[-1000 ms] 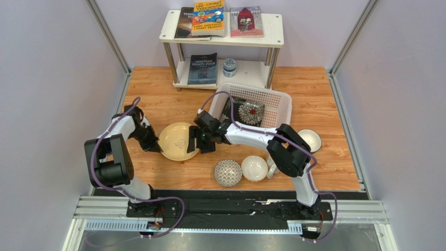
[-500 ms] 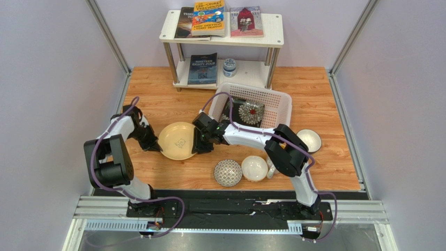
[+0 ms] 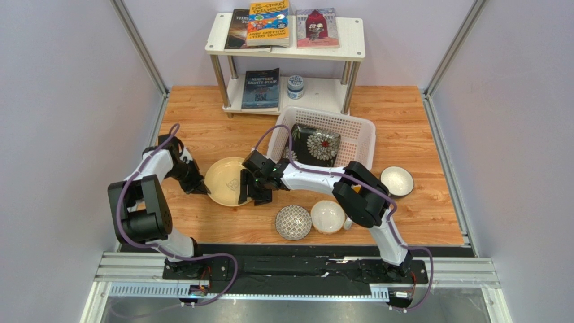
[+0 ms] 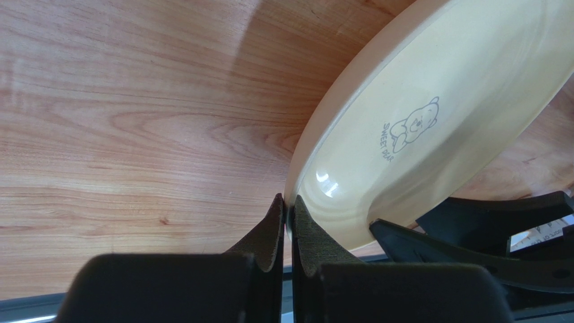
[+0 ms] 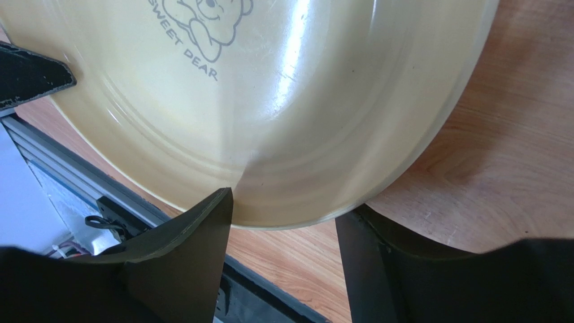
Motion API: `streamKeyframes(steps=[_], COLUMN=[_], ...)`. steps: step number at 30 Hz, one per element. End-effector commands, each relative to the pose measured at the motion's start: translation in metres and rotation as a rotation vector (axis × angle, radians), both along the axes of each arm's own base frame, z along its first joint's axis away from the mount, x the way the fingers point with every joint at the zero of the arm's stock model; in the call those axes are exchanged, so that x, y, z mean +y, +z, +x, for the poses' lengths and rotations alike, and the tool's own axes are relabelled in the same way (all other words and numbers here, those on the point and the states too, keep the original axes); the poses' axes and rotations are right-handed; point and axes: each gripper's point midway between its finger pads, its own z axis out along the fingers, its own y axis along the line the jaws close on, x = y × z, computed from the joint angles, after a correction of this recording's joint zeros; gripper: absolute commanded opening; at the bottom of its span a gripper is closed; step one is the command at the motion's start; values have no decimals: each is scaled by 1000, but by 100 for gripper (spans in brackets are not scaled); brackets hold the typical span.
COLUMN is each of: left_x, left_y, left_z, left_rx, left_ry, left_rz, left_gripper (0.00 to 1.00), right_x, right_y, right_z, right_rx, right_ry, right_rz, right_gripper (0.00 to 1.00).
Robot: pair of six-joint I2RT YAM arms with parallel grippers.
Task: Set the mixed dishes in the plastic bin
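The round yellow plate (image 3: 226, 180) with a bear print is tilted up off the wood. My left gripper (image 3: 201, 189) is shut on its left rim; the pads pinch the edge (image 4: 288, 205). My right gripper (image 3: 252, 190) is open, one finger over the plate's face and one under its right rim (image 5: 283, 222). The black square floral plate (image 3: 316, 144) lies in the white plastic bin (image 3: 357, 128). A grey-patterned bowl (image 3: 293, 222), a white bowl (image 3: 328, 217) and a dark-outside bowl (image 3: 397, 181) stand on the table. The mug is mostly hidden behind my right arm.
A white two-level shelf (image 3: 350, 40) with books stands at the back, a small blue-and-white jar (image 3: 294, 86) on its lower level. The black rail with the arm bases runs along the near edge (image 3: 290, 266).
My right gripper has lowered at the plate, its fingers now straddling the right rim. The plate has stayed in about the same place and is tilted. My left gripper keeps its hold.
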Motion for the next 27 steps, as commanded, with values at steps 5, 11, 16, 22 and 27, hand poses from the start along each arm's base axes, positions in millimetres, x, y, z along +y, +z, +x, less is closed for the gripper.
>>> streamKeyframes(steps=[5,11,16,22,27], left_x=[-5,2,13,27,50], left_y=[10,11,27,45,68], left_z=[4,4,6,5,1], left_rx=[-58,-51,-105,-157,-222], left_ry=[-14,-4,30,107,235], left_rz=[-20,16,91,143,169], left_gripper=[0,7,41,44,52], right_x=[-9,-5,-4,3,-2], right_y=[-17,-7,21,45,84], right_z=[-16,-17,-23,-32,-21], right_rx=[99,74,13,-14,-81], right_ry=[-34,-4,28,54,37], right_rz=[-36,-35,-30,15,55], right_gripper=[48,0,0,0,0])
